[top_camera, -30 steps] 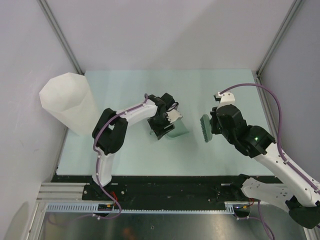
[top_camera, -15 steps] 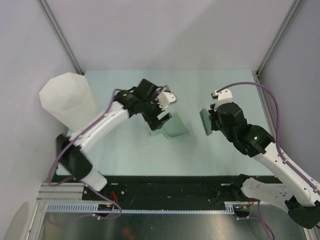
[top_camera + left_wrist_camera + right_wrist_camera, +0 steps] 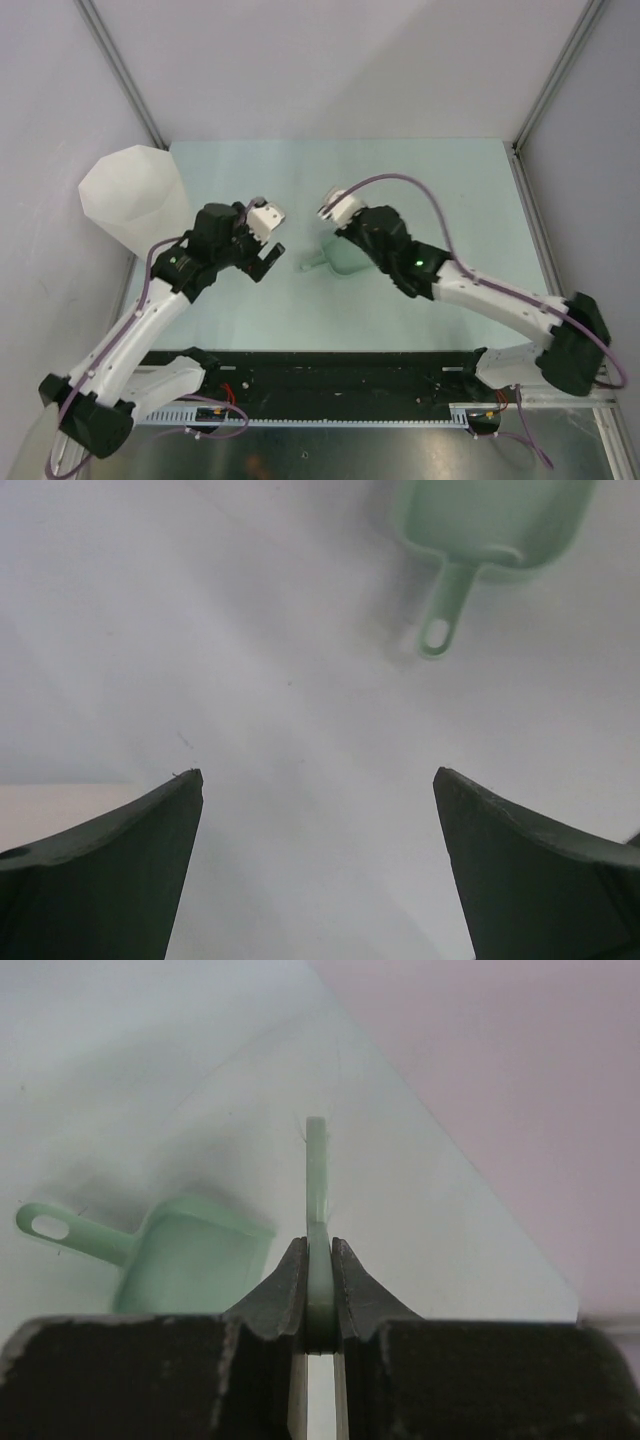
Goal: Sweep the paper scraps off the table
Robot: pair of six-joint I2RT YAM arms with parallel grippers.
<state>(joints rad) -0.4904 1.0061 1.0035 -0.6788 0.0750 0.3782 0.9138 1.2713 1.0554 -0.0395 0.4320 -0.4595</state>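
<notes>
The left arm point(image 3: 150, 300) bends over the bench point(image 3: 420, 170) with the left tool point(image 3: 318, 780) wide open near the green dustpan point(image 3: 500, 520), and the right arm point(image 3: 480, 292) reaches leftward, the right tool point(image 3: 318, 1250) clamping a thin green handle point(image 3: 316, 1170).

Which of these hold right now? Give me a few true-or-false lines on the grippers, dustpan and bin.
The left gripper is open and empty. True.
The left gripper holds the dustpan. False: the dustpan lies free on the table, ahead of the open jaws.
The right gripper is shut on a thin green tool. True.
The white bin stands at the table's right edge. False: it stands at the left edge.
</notes>
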